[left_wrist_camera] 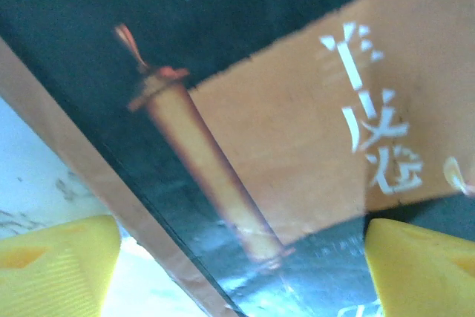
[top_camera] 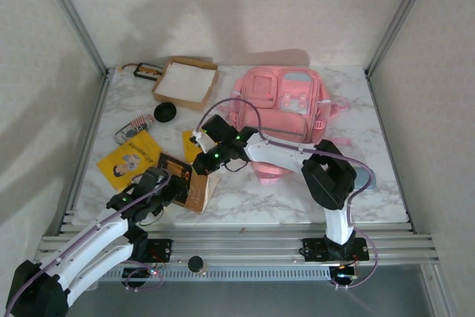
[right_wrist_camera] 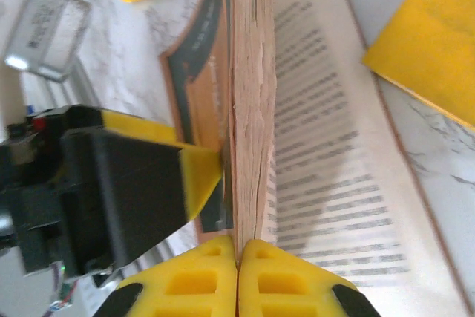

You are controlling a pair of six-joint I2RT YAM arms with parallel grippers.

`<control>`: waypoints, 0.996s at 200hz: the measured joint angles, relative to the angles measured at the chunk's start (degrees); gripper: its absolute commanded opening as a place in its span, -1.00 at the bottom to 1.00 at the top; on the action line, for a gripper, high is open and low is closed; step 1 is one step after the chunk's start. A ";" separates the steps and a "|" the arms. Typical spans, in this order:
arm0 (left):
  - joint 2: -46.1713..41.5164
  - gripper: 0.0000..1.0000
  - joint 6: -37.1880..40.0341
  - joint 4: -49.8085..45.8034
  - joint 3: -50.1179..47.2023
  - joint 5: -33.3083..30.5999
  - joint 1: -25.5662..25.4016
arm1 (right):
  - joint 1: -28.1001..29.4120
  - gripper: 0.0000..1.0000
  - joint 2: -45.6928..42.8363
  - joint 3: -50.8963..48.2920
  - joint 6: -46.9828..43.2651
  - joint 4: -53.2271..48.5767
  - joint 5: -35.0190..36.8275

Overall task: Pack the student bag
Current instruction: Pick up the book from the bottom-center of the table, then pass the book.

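Right hand (right_wrist_camera: 237, 254) pressed together, left hand (left_wrist_camera: 237, 246) spread by book (left_wrist_camera: 297, 139), student bag (top_camera: 282, 102) pink.

The widest bare bench (top_camera: 387, 155) is at the lower right of the top view, past the right arm's elbow. A second strip runs along the near edge between the book (top_camera: 190, 185) and that arm's base. The centre-left is crowded: the left tool (top_camera: 172, 185) and right tool (top_camera: 202, 158) both meet at the book, with a yellow booklet (top_camera: 130, 159) just beside. The student bag (top_camera: 282, 105) and cardboard box (top_camera: 185, 82) block the upper middle, leaving only a narrow lane between them.
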 measured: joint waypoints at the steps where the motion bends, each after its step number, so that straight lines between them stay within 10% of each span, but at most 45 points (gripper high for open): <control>1: -0.09 0.81 0.04 -0.11 0.17 -0.15 0.00 | 0.00 -1.00 -0.09 -0.04 0.04 0.07 -0.07; 118: 0.94 0.99 4.39 -6.27 30.75 -5.97 0.26 | -10.58 -1.00 -25.40 -10.62 13.22 8.35 -8.52; 199: 12.85 0.90 3.76 6.99 35.93 6.27 -0.98 | -27.89 -1.00 -36.46 -16.55 26.43 17.88 -11.54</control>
